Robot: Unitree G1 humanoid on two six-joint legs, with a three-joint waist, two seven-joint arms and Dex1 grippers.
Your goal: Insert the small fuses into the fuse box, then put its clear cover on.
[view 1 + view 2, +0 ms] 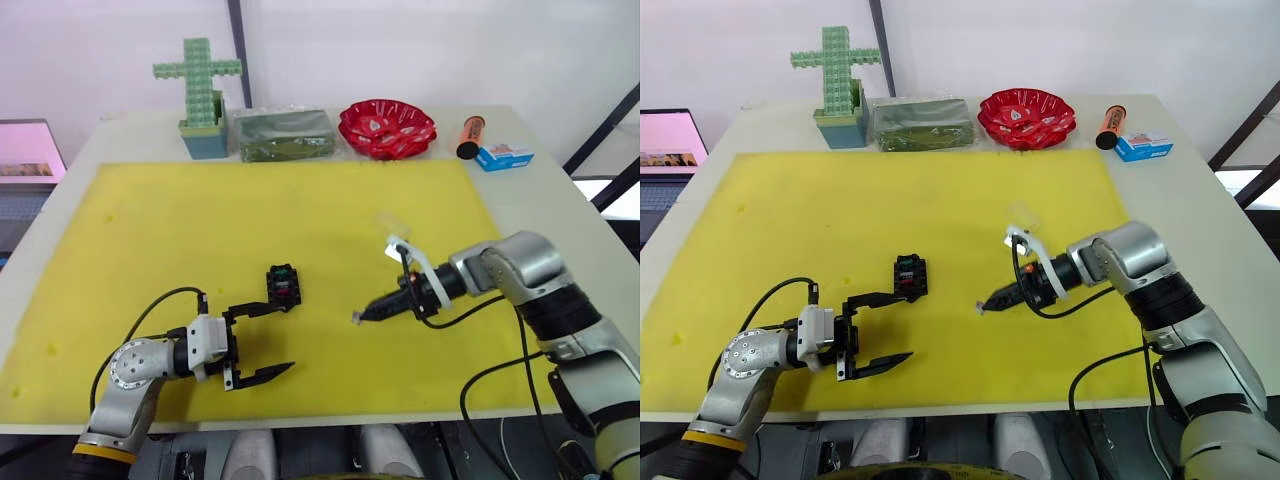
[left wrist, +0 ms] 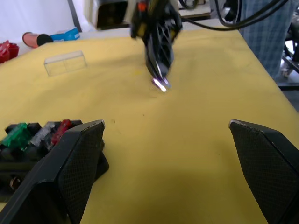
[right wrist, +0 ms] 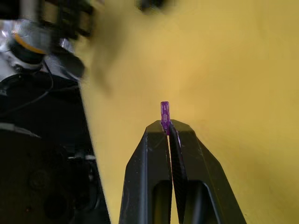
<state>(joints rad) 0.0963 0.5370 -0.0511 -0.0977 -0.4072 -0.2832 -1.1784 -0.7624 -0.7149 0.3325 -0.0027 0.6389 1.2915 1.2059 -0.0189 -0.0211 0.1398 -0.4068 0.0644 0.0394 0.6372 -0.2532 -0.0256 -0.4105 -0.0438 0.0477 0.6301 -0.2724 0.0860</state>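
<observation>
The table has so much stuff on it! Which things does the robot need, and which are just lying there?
Needed:
purple fuse, pinched in the right gripper
fuse box
clear cover

Just lying there:
green block cross
red dish
orange tube
blue-and-white carton

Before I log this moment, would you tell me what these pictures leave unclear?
- Fuse box: in the head views its slots are too small to count; in the left wrist view the left gripper finger covers part of it.
- Purple fuse: the right gripper fingers hide its lower end.
- Clear cover: barely traceable against the yellow mat in the head views.
</observation>
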